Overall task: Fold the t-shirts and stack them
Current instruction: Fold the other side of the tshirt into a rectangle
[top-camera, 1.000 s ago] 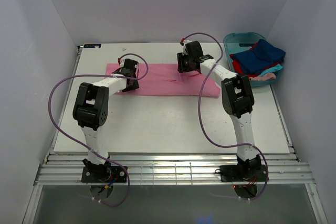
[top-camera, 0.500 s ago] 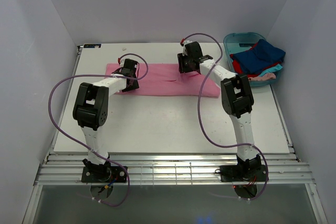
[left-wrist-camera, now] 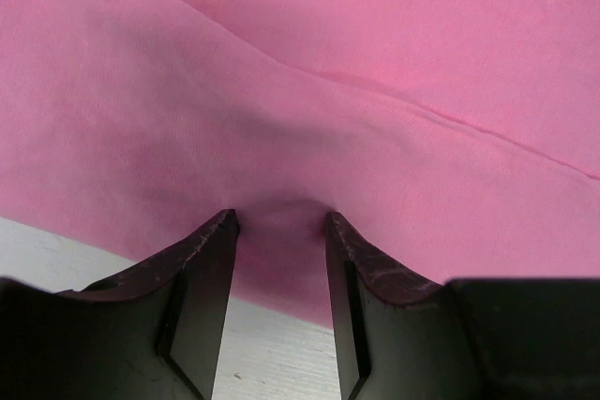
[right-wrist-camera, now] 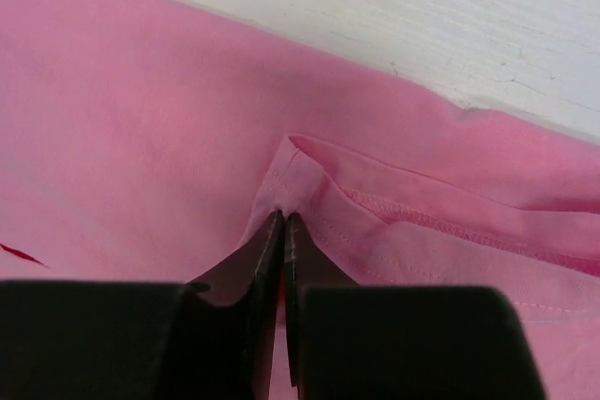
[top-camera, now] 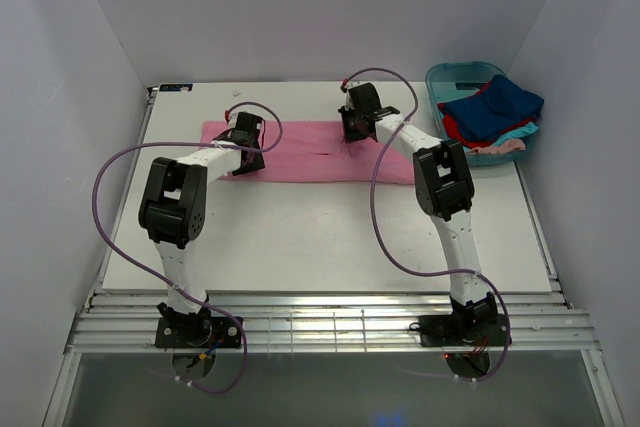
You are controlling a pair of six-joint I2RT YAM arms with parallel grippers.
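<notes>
Since a second ago the right end effector (right-wrist-camera: 283,220) has closed and now pinches a hem fold of the pink t-shirt (top-camera: 310,162). On the left, the left end effector (left-wrist-camera: 281,224) has its jaws apart, straddling a pucker at the shirt's near edge. It should probably clamp before both arms lift evenly. The shirt lies as a flat, smooth band across the far half of the counter (top-camera: 330,237).

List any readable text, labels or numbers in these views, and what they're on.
None readable.
No print or tag text on the pink shirt in either wrist view.
No lettering seen on the tub or the shirts in it.
The dark strip at the table's far left corner: too small to tell if it carries text.
</notes>
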